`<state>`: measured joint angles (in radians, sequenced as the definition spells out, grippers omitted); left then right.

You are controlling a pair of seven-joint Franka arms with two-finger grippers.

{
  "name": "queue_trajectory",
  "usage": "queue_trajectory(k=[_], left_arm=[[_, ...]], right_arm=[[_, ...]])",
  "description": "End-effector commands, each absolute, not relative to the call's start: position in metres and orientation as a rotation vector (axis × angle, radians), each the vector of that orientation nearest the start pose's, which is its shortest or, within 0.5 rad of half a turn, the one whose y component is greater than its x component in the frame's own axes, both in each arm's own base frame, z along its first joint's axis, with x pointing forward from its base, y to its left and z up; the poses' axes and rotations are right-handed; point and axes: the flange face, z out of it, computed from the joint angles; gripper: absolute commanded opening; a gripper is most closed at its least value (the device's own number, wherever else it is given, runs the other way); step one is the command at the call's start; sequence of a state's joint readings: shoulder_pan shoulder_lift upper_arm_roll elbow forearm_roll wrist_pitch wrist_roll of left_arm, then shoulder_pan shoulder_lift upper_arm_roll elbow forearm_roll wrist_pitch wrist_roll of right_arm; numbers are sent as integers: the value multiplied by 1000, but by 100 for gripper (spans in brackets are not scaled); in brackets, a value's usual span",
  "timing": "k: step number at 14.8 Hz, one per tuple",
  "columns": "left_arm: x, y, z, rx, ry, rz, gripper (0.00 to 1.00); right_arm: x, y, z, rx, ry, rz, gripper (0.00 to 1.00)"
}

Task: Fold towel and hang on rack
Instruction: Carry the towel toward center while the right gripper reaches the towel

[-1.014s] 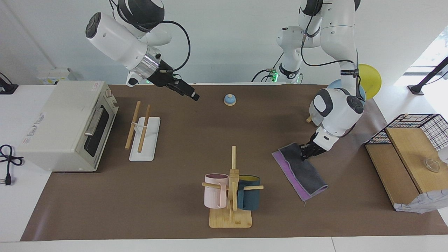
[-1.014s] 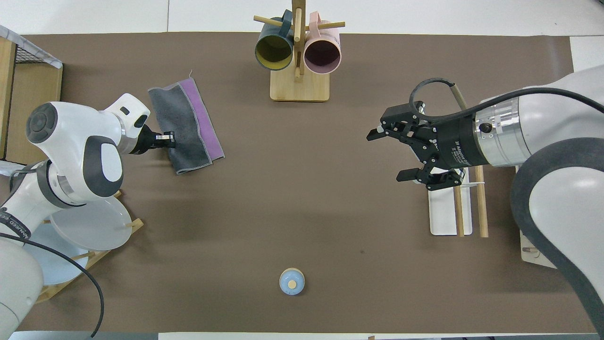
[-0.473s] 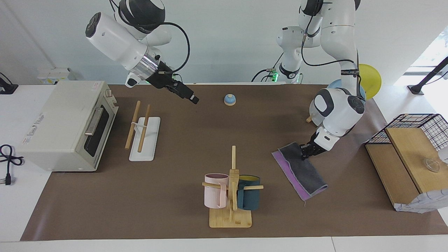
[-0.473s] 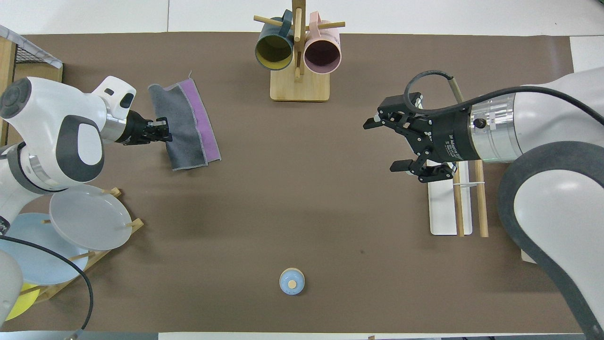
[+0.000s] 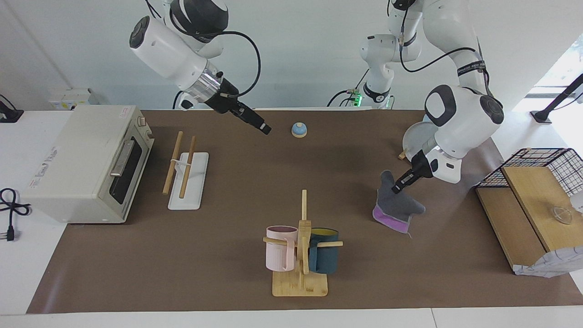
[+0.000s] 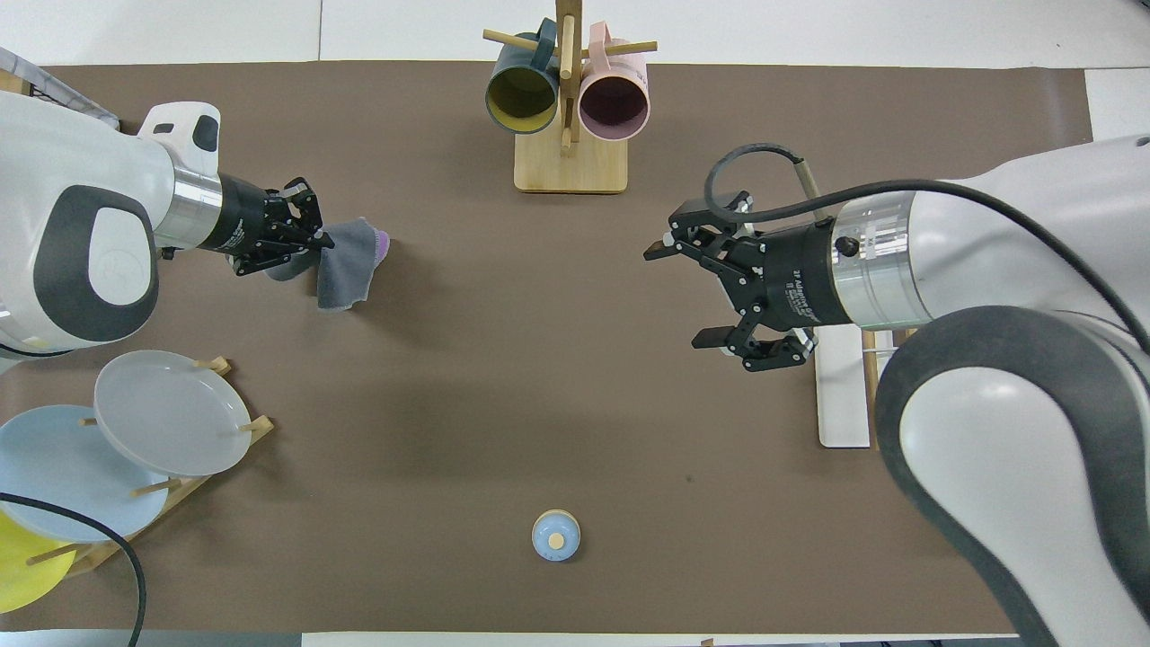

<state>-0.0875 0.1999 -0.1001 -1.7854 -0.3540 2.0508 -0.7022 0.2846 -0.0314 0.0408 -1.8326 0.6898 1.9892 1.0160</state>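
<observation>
- We hold the towel (image 5: 394, 202) clamped in the left gripper (image 5: 399, 187) jaws, lifted so it drapes folded, its lower edge near the tabletop (image 5: 237, 182).
- Our right gripper (image 6: 710, 292) jaws are spread, moving away from the rack (image 5: 186, 175) to receive it.

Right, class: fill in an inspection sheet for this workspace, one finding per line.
Surface: brown mat on a white table.
Job's things: towel bunched, partly lifted; rack bare.
Clutter: toaster oven, mug tree, bell, plate stand, wire basket.
Grippers: left gripper shut on towel; right gripper open over the mat.
Cables: plug lead beside the oven.
Surroundings: white wall.
</observation>
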Motion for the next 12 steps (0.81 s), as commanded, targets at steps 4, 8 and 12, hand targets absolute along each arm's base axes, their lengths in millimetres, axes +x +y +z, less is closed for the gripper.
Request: queue_trajectory(k=[4, 8, 12], left_arm=[[589, -164, 520, -2924, -1928, 237, 0], [592, -160, 546, -2426, -2644, 393, 0], [593, -162, 555, -1934, -3018, 545, 0]], right_arm=[[511, 278, 566, -2114, 1228, 342, 100], [518, 292, 556, -1889, 1300, 340, 100], [518, 329, 537, -1714, 1355, 326, 100]])
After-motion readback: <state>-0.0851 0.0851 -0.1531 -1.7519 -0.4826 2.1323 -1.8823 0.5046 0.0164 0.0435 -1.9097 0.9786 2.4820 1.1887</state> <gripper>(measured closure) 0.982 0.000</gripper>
